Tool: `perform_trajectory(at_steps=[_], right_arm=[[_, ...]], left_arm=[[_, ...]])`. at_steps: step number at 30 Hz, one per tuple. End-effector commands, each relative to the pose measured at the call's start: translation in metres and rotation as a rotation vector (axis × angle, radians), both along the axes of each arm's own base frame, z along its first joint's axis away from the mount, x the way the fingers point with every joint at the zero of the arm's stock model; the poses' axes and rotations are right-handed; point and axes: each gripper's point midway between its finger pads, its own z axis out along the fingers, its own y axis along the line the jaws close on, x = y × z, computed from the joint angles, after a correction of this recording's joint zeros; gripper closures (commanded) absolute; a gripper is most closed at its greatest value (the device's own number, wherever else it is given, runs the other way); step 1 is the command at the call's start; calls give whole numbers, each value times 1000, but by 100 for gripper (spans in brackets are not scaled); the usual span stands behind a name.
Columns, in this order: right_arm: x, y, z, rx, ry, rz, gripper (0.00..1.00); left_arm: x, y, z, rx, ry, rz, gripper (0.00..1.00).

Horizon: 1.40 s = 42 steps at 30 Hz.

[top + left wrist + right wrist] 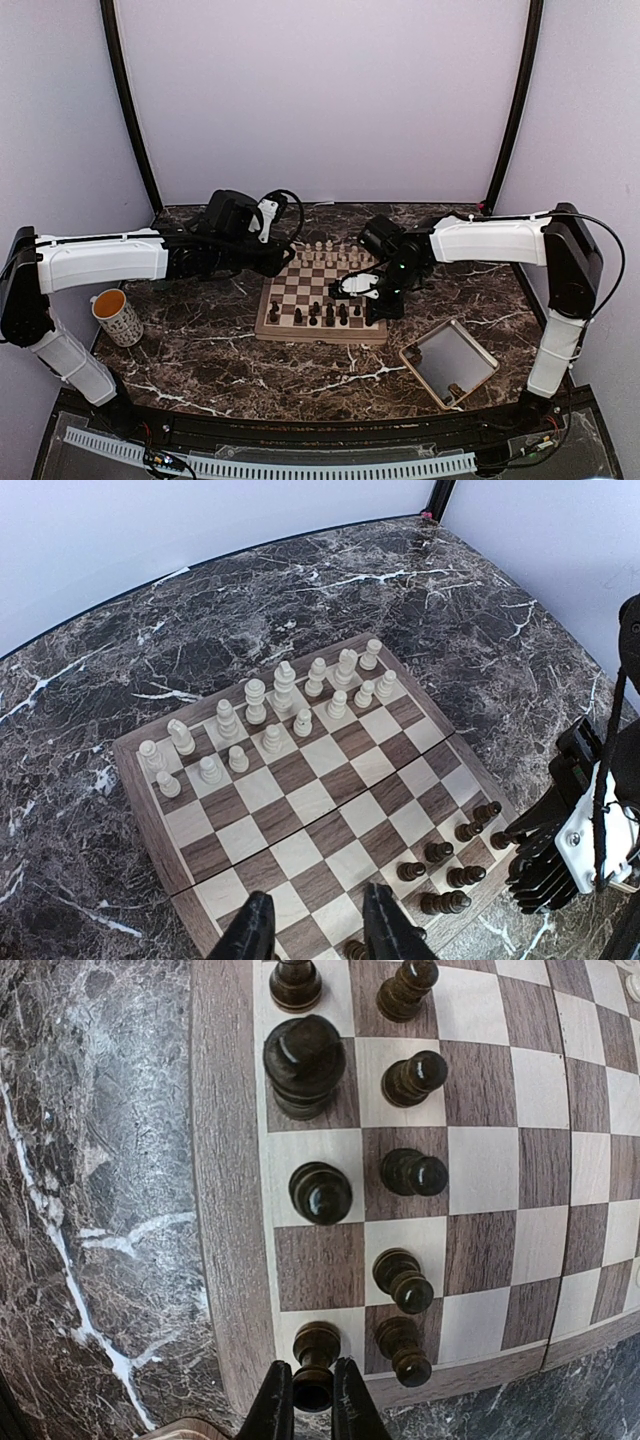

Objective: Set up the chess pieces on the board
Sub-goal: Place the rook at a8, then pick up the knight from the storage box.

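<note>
The right arm is reaching left across the marble desk (200,355), its claw (313,1390) clamping a dark piece (316,1344) on a corner square of the board (320,338), beside other dark chess pieces (304,1062). The left claw (318,908) is hovering over the board, fingers apart. Pale walls are enclosing the desk.

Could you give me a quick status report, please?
Left hand open, above board. Right hand shut on dark piece at board's corner square. Close neighbour piece, not touching.
</note>
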Motion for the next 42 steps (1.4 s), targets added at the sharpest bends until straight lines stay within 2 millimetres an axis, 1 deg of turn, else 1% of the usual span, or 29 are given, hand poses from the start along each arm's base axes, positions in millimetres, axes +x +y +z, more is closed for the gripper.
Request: perform_trajectory(at_steps=[1, 5, 10, 13, 14, 16, 18, 19, 20, 23, 27, 31, 32, 37, 42], right_arm=[[-13, -7, -12, -46, 39, 22, 91], [-14, -8, -4, -41, 26, 21, 85], [-16, -13, 14, -21, 11, 2, 79], [-21, -22, 26, -11, 2, -8, 77], [-22, -27, 25, -13, 6, -16, 76], [-25, -34, 32, 7, 0, -30, 74], [-27, -42, 33, 22, 7, -51, 73], [-28, -46, 29, 21, 21, -64, 72], [-27, -50, 37, 43, 10, -78, 72], [-34, -70, 32, 38, 34, -102, 72], [-45, -92, 27, 41, 41, -107, 74], [-60, -106, 16, 37, 57, -80, 76], [-65, -109, 10, 29, 68, -70, 76], [-72, -109, -8, 23, 94, -44, 76], [-77, -103, -23, 2, 121, 3, 76]], left_arm=[[-3, 6, 6, -11, -2, 8, 67], [-3, 6, 4, -13, 4, 7, 67], [-3, 3, 4, -19, 8, -1, 67], [-3, -1, 2, -15, 16, -21, 67], [-3, -2, 0, -6, 20, -24, 66], [-2, -4, -3, 9, 27, -35, 66], [-2, -8, -6, 21, 35, -50, 66], [-1, -9, -6, 22, 36, -56, 66], [-1, -12, -5, 19, 35, -68, 66], [-4, -24, -5, 2, 45, -134, 66], [-16, -46, -7, -27, 80, -261, 66], [-28, -62, -7, -15, 80, -347, 67], [-30, -65, -7, -10, 77, -357, 67], [-31, -72, -7, -4, 76, -367, 67], [-33, -71, -8, 5, 78, -359, 67]])
